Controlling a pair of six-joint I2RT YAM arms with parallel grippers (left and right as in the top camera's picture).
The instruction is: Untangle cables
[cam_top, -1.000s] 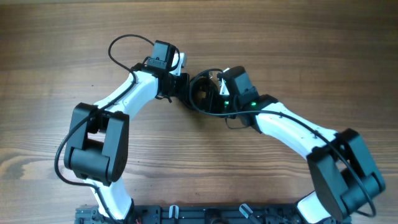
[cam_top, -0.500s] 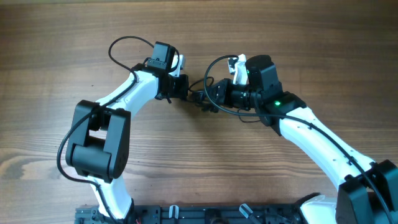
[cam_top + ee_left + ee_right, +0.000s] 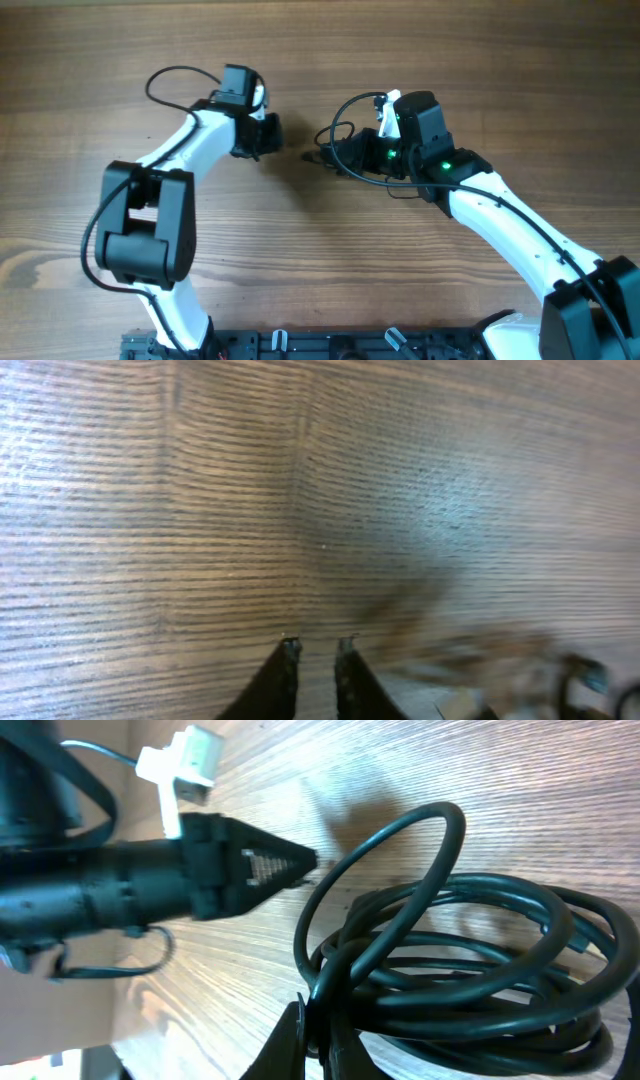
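The cables [image 3: 335,152] are a small bundle of black loops hanging off my right gripper [image 3: 352,156] near the table's middle, with one loop arching up and back. In the right wrist view my right gripper [image 3: 318,1032] is shut on one strand of the cables [image 3: 470,982], and the rest of the coil hangs above the wood. My left gripper [image 3: 271,133] stands apart to the left of the bundle. Its fingers [image 3: 289,656] are a narrow gap apart with only wood between them, and the left gripper [image 3: 317,649] view is blurred. The left gripper [image 3: 300,866] also shows in the right wrist view, pointing at the coil.
The wooden table [image 3: 300,250] runs to every edge of the view. A black rail [image 3: 300,345] lies along the near edge between the two arm bases. The left arm's own thick wire [image 3: 165,78] loops out behind its wrist.
My left gripper has let go of the cables, parted slightly and drawn back to the left. My right gripper lifted the bundle.
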